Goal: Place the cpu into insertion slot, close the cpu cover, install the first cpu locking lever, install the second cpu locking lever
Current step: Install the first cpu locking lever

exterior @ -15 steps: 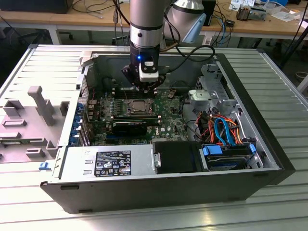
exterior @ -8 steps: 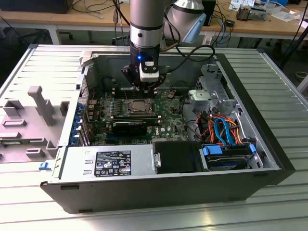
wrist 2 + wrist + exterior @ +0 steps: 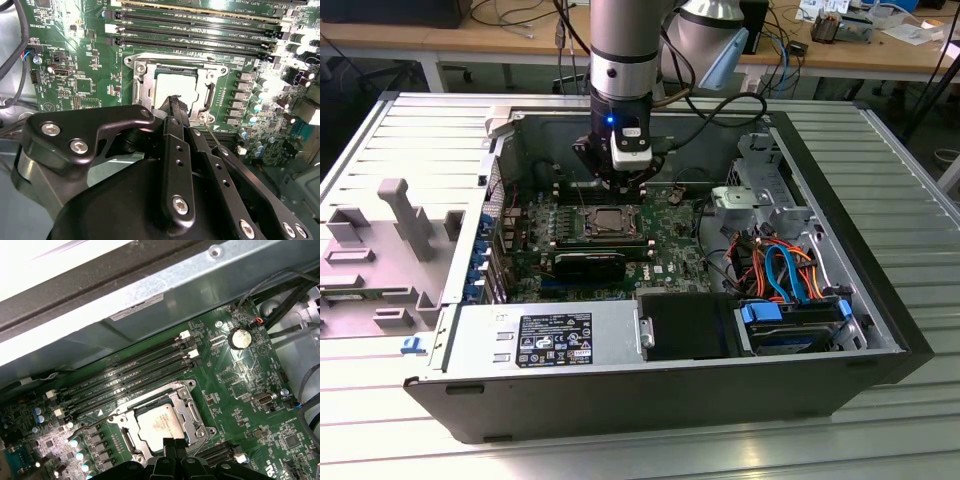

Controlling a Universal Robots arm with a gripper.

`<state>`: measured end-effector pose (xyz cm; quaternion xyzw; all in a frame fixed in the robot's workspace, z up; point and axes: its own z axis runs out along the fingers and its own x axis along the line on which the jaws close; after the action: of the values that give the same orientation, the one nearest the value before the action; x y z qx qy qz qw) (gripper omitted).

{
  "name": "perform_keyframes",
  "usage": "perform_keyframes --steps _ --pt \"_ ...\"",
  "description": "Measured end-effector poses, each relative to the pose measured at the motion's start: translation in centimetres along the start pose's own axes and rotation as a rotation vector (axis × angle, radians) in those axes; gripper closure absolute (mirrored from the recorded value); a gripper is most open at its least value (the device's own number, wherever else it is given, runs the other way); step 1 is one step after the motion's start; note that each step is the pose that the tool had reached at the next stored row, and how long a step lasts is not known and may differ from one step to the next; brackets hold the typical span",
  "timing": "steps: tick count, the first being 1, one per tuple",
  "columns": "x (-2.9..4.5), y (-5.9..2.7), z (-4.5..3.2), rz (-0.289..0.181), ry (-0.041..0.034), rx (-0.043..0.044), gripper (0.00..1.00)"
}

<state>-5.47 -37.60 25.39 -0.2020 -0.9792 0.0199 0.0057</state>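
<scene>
My gripper (image 3: 175,102) hangs low inside the open computer case (image 3: 880,300), its tips just over the near edge of the insertion slot (image 3: 134,62). In both wrist views my fingers (image 3: 170,446) look pressed together, and I see nothing clamped between them.

The cpu (image 3: 159,422) lies flat in the slot with its dull silver top up, square to the socket. The cpu cover (image 3: 145,87) appears to be down around it, framing that top through its cut-out, though I cannot tell whether it is pressed fully home. A thin wire lever (image 3: 100,424) runs out from one corner of the socket over the green board (image 3: 240,385), beside the long black memory slots (image 3: 130,380). Whether it is latched I cannot say.

As I judge it, the chip is light and stiff but delicate underneath, so I would touch only its edges or the flat metal lid, never push it sideways. The cover is thin, rigid sheet — it should swing on its hinge rather than bend, and it wants an even press on its free edge. The lever is springy wire and likely slippery, so the hold belongs at its bent end, where a fingertip can bear down without sliding onto the small parts around the socket.
</scene>
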Motion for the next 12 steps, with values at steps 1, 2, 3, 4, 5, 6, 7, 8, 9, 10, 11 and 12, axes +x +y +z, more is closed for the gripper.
perform_keyframes --steps 1,2,3,4,5,6,7,8,9,10,11,12 --pt "0.0 0.0 0.0 -0.002 -0.0001 0.0 0.89" --pt "0.0 0.0 0.0 -0.004 -0.0002 0.0 0.89" --pt "0.0 0.0 0.0 -0.006 -0.0002 0.0 0.89" --pt "0.0 0.0 0.0 -0.008 -0.0003 0.0 0.89" --pt "0.0 0.0 0.0 -0.009 -0.0005 0.0001 0.89" --pt "0.0 0.0 0.0 -0.012 -0.0005 0.0 0.89" --pt "0.0 0.0 0.0 -0.014 -0.0006 0.0001 0.89" --pt "0.0 0.0 0.0 -0.015 -0.0006 0.0 0.89" --pt "0.0 0.0 0.0 -0.017 -0.0007 0.0 0.89" --pt "0.0 0.0 0.0 -0.018 -0.0008 0.0001 0.89" --pt "0.0 0.0 0.0 -0.02 -0.0008 0.0001 0.89" --pt "0.0 0.0 0.0 -0.021 -0.0009 0.0001 0.89"
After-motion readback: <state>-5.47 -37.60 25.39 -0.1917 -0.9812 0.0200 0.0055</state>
